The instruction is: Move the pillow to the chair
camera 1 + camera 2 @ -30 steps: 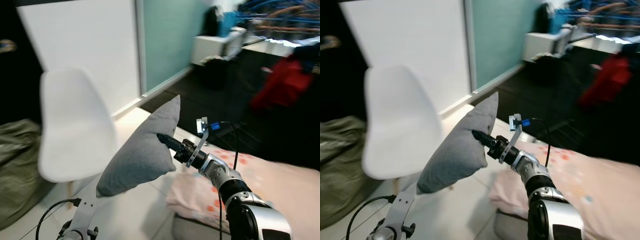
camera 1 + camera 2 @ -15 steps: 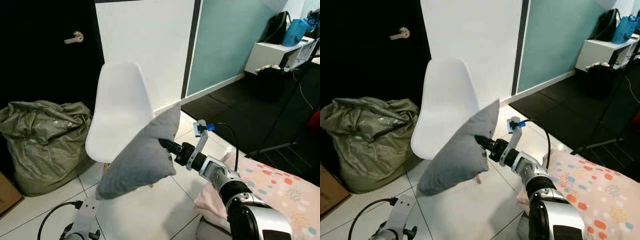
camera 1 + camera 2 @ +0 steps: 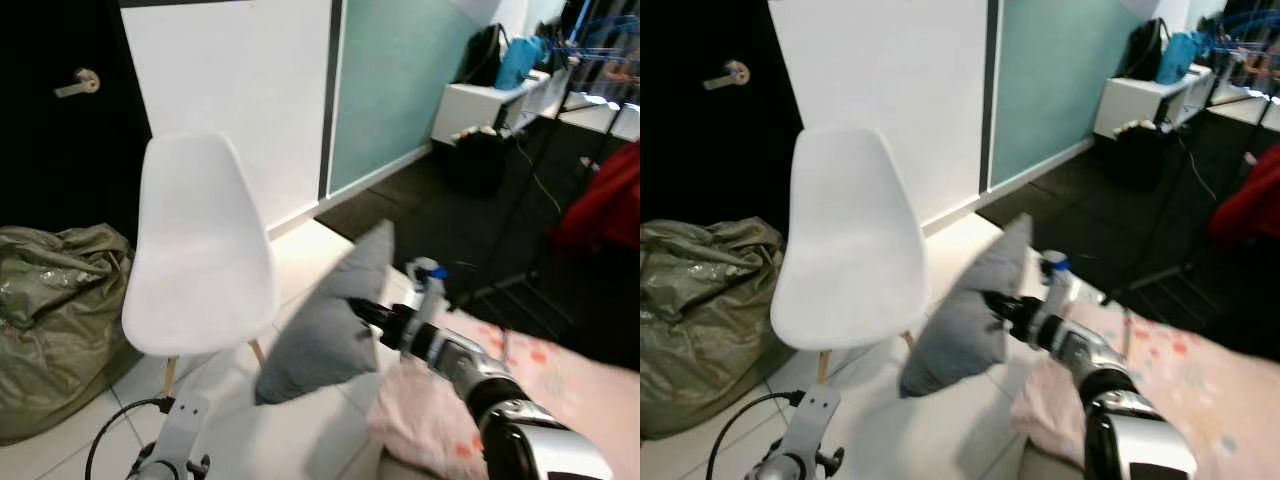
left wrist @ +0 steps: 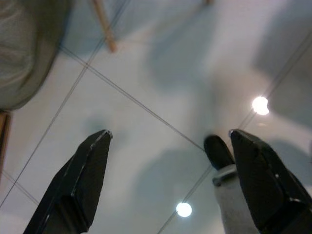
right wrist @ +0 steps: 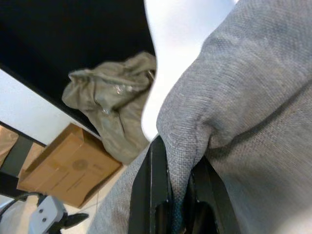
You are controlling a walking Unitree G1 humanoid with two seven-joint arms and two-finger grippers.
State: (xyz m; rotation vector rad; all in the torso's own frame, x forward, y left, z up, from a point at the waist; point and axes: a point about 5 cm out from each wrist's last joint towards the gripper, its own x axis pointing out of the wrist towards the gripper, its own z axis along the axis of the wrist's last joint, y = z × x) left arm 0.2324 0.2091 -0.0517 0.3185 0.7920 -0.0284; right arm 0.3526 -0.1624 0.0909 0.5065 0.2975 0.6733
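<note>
The right gripper was pinched together on a fold of the grey pillow, and this was why the pillow hung in the air and did not lie on anything. In the right wrist view the two black fingers squeezed a ridge of the fabric between them, so the hold looked firm, but it caught only one edge. For this reason the rest of the pillow sagged down and one corner pointed upward.

The pillow was above the pale tiled floor, just beside the white chair on its right side, and it did not touch the seat. I judge that the carrying step was nearly finished and that the pillow was not yet delivered.

The right arm was stretched forward and toward the left, almost level, with the wrist aimed at the chair. Below this arm a pink patterned blanket lay.

The left gripper hung well above the floor with its fingers wide apart and nothing between them. A grey-green sack stood on the other side of the chair.
</note>
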